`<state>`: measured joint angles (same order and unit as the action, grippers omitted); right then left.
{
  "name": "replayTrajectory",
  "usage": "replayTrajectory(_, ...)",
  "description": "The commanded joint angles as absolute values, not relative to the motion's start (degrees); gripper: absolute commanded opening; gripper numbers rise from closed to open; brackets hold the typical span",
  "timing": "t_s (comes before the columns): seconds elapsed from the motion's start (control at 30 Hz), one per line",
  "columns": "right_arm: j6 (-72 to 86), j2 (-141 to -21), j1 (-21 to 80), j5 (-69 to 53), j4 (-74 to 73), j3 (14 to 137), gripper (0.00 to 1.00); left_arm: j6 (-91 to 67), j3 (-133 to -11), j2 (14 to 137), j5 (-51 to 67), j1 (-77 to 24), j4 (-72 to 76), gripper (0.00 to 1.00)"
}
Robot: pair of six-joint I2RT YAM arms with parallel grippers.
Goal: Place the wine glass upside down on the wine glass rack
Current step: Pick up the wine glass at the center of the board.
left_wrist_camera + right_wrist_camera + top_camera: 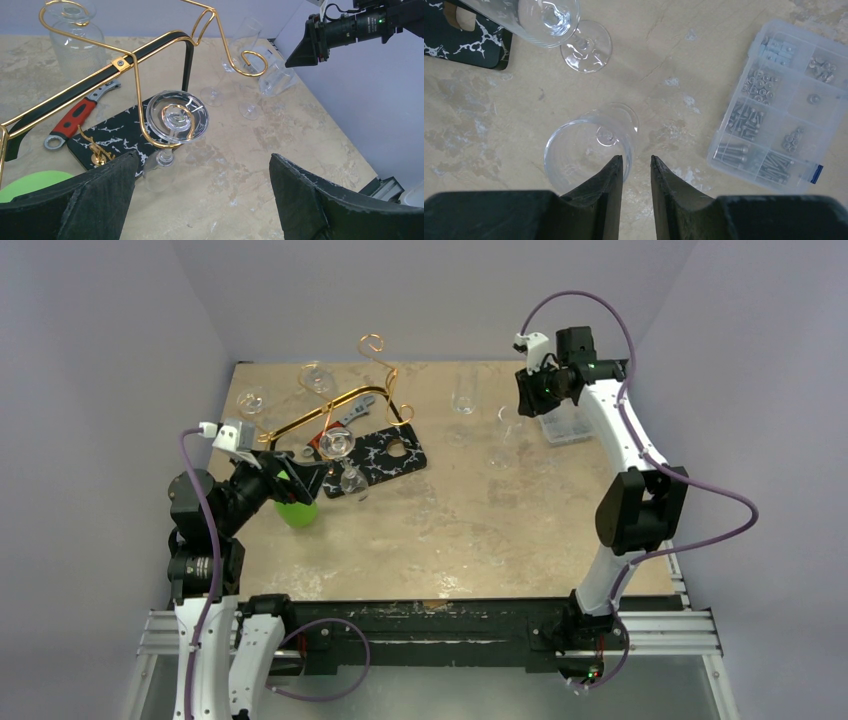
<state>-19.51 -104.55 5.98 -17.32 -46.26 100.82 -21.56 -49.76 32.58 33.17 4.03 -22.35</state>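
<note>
Altogether, five glasses [463, 390] are counted from above: three at the single wine glass rack [121, 62], two upright on the table [450, 530]. The wine glass [584, 145] of the task is found standing under the right gripper [636, 159], well apart from the rack. Its rim is partly hidden by one finger, so whether it is pinched between the nearly closed jaws cannot be told. The right arm is stretched far forward, wrist bent downward. The left gripper [202, 157] is held spread wide just before the rack.
</note>
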Motion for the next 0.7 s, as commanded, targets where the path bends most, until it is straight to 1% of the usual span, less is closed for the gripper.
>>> replayTrajectory(0.0,-21.49,-104.08,6.94,-14.28,-46.40,103.10,0.24,-20.55,-49.48,31.99,33.03,3.86,-21.53,1.00)
replayTrajectory(0.07,-19.83,-104.30,7.45,-13.22,-46.61,103.18,0.23,-20.56,-49.49,31.97,33.01,3.82,-21.53,1.00)
replayTrajectory(0.13,-20.02,-104.69,7.80,-12.54,-47.13,103.46,0.20,-20.58,-49.48,31.91,32.99,3.86,-21.53,1.00)
replayTrajectory(0.43,-22.35,-102.96,8.78,-11.53,-47.82,102.49,0.01,-20.68,-49.42,31.82,33.09,3.86,-21.42,1.00)
replayTrajectory(0.67,-23.66,-98.74,8.76,-15.97,-47.51,98.90,0.00,-21.94,-49.13,31.90,34.14,3.85,-20.59,1.00)
